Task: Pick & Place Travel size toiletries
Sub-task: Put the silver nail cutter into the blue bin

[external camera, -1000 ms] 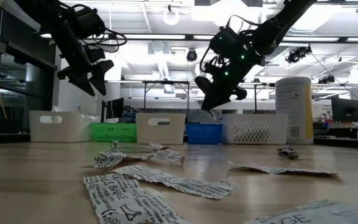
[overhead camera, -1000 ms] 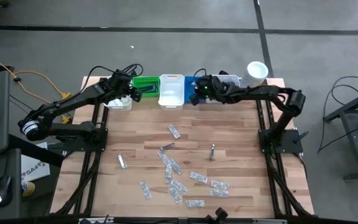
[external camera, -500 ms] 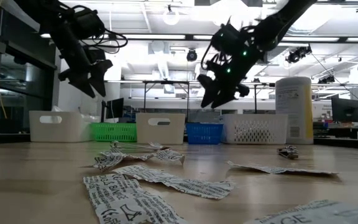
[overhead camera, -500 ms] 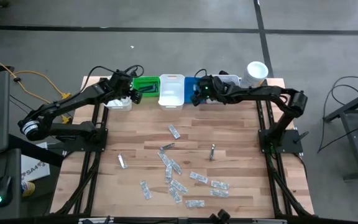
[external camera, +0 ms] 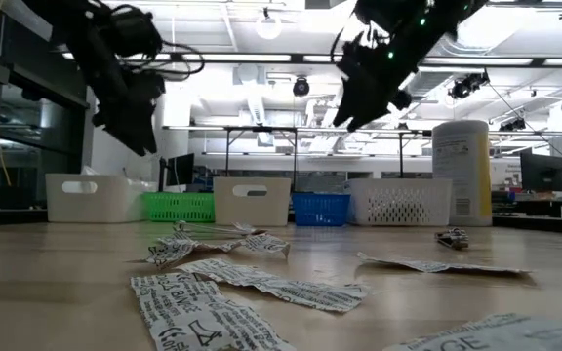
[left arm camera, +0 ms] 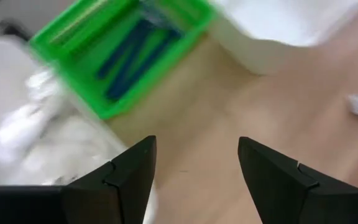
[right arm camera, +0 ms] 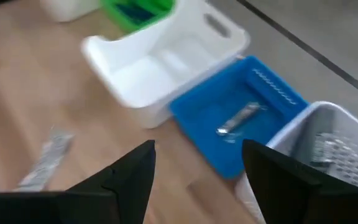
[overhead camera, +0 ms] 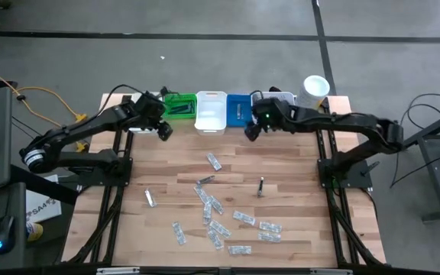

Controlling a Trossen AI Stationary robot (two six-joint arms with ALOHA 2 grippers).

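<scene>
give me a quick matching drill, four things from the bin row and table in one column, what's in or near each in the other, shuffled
Things
1. green bin
2. blue bin
3. tall white canister
4. right end effector

Places or states
A. holds one small silvery item
B. open and empty, above the wood just in front of the blue bin
C. holds dark blue stick-like items
D. stands at the right end of the bin row

Pairs: 1-C, 2-A, 3-D, 4-B
</scene>
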